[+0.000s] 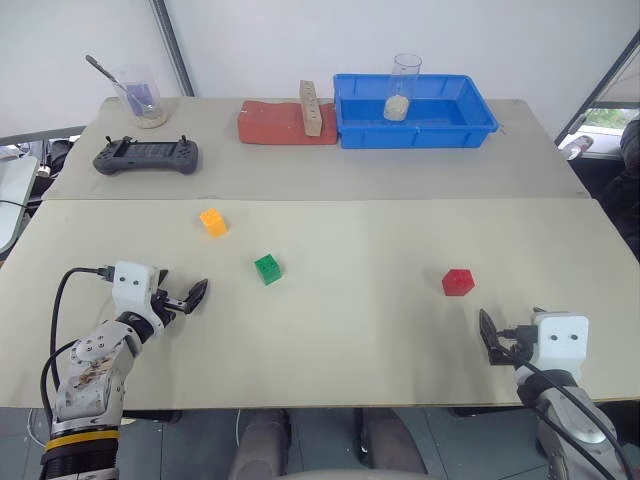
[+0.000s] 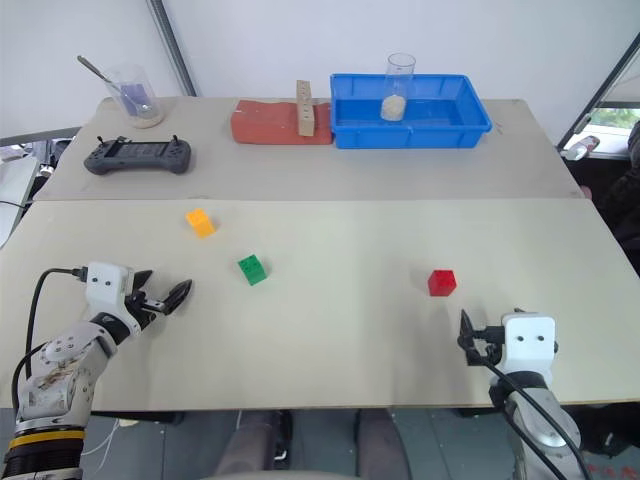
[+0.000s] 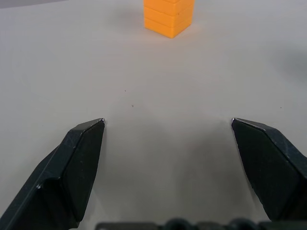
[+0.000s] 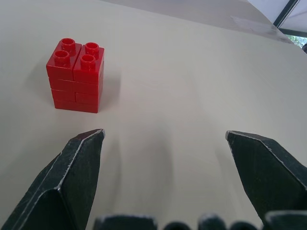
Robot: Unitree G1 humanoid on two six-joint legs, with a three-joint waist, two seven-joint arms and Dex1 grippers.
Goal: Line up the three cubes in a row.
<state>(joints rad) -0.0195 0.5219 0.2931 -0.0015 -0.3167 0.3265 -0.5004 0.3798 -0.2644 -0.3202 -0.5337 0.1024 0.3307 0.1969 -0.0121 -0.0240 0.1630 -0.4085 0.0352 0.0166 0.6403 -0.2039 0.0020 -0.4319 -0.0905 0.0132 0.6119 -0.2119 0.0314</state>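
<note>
The left gripper [image 3: 168, 125] stood with its two black fingers spread wide and nothing between them, low over bare tan table [image 1: 360, 340]. Straight ahead of its fingertips, well apart from them, sat the orange-yellow cube [image 3: 169, 17], a small block built of stacked plastic layers with one corner turned toward the fingers. Off to that gripper's right and slightly ahead sat the green cube [image 1: 267, 268], a studded plastic block, set apart from the orange-yellow one.

The right gripper [image 4: 164, 134] was also spread wide and empty. Ahead of its left finger [image 4: 72, 172], near but not touching, sat the red cube [image 4: 76, 76]: stacked red layers with four round studs on top, standing upright. Open tabletop lay ahead of the right finger.

The three cubes sat scattered, the red one well apart from the other two, with wide bare surface between them and between the grippers. Both grippers were close to the table's near edge. Beyond a seam, on the far table, stood a black controller [image 1: 146, 156], a beaker with a spoon [image 1: 140, 97], a red brick [image 1: 270, 124], a tan wooden block with holes [image 1: 311, 107], and a blue tray [image 1: 440, 128] holding a clear cup [image 1: 401, 88].
</note>
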